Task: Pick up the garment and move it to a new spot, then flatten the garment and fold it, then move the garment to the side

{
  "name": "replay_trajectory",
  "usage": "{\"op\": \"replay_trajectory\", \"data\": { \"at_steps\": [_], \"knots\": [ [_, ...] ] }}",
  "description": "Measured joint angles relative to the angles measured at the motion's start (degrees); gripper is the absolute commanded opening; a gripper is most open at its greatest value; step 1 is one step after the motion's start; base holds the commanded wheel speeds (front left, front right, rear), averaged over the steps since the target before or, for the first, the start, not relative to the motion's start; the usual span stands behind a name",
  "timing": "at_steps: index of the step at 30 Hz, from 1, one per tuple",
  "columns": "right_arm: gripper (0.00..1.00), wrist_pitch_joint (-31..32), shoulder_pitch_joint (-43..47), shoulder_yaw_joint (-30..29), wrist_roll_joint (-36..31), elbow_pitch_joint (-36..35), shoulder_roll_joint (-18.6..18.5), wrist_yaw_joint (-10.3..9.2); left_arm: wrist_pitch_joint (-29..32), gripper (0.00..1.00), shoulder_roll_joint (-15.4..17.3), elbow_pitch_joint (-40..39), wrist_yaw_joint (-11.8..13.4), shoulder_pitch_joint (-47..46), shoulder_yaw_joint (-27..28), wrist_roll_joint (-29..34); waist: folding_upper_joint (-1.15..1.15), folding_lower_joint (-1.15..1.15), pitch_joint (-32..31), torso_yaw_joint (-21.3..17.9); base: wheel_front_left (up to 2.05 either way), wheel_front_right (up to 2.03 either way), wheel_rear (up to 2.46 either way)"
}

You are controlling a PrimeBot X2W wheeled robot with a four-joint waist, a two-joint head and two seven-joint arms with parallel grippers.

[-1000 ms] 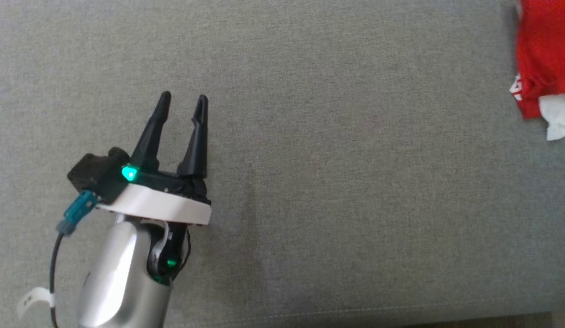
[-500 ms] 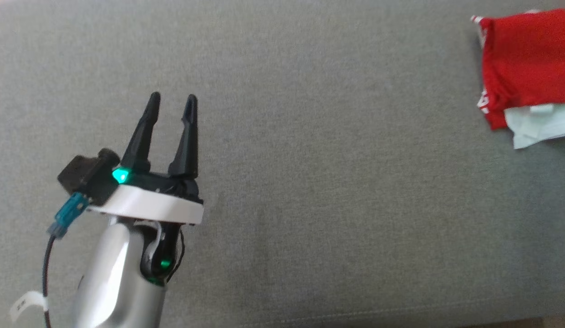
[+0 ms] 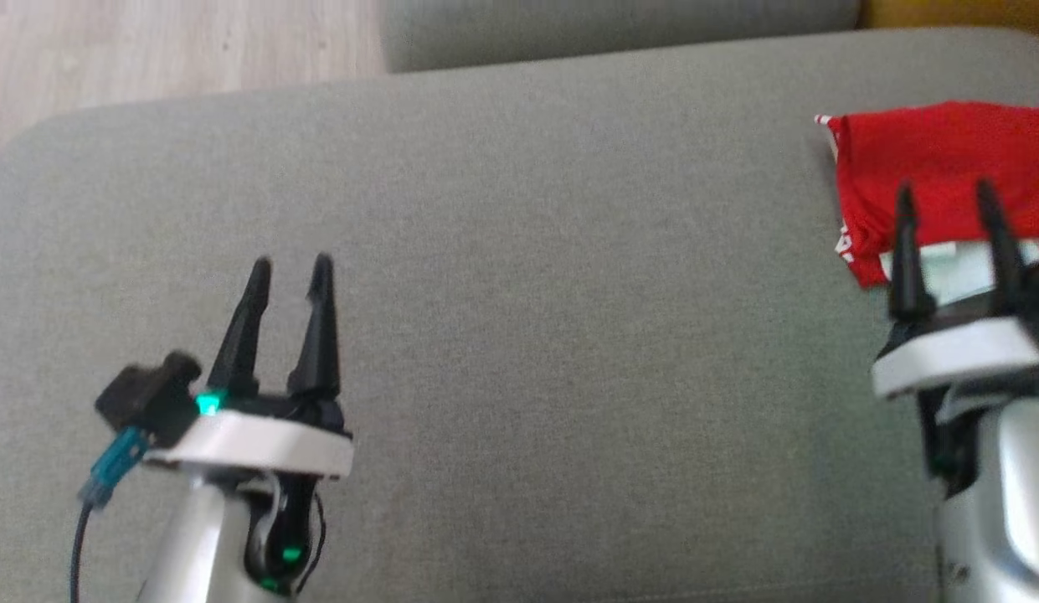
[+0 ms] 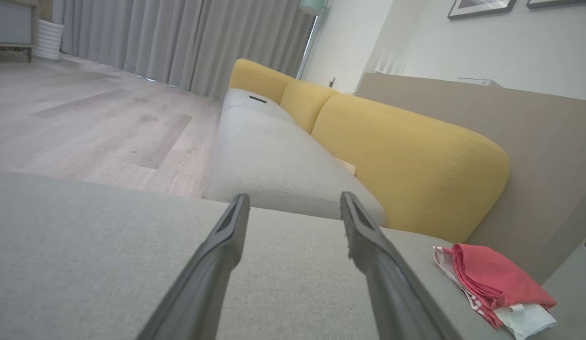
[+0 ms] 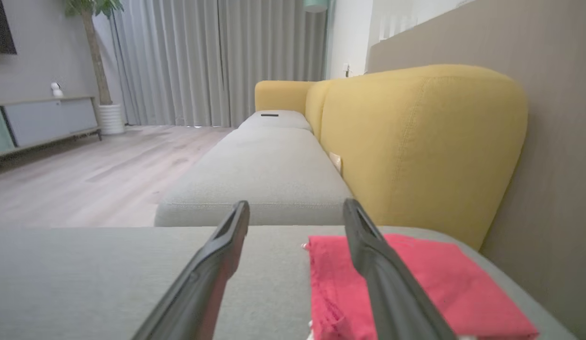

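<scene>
- The garment (image 3: 929, 159) is found folded into a compact red stack, with a white layer showing at its near edge, at the right-hand end of the grey seat cushion (image 3: 569, 293).
- The right gripper (image 3: 944, 191) is positioned just short of the stack, fingers apart, nothing clamped; the garment lies free.
- The left gripper (image 3: 290, 264) is positioned well apart over bare cushion, fingers spread and empty, presumably so the stack is not disturbed.
- Folding and side placement are judged complete.

You have a red garment (image 3: 929, 151) with white showing at its near edge, on a plain grey cushion (image 3: 569, 293). The backrest (image 5: 415, 137) is mustard yellow, the floor (image 3: 151, 59) pale wood-grain. The left gripper (image 3: 290, 262) and right gripper (image 3: 943, 189) have black fingers (image 3: 244, 327) and white collars (image 3: 251, 444).
</scene>
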Motion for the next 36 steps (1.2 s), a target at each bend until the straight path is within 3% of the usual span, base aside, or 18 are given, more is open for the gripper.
{"op": "replay_trajectory", "data": {
  "at_steps": [3,13,36],
  "knots": [
    [1.0,-1.7,3.3,0.5,0.7,-0.7,2.5,0.0,0.0,1.0,0.0,-0.1,0.3,2.9,0.8,-0.4,0.0,0.0,-1.7,0.0,0.0,0.0,0.0],
    [1.0,-6.9,12.6,2.9,6.7,2.7,4.2,0.0,0.0,1.0,0.1,0.0,1.3,8.6,0.7,-2.0,0.0,0.0,-5.0,0.7,0.0,0.0,0.0],
    [1.0,-8.5,12.4,4.2,7.4,3.4,4.3,0.0,0.0,1.0,0.1,-1.6,3.8,8.6,0.8,3.1,0.0,0.0,-4.4,1.1,0.0,0.0,0.0]
  ]
}}
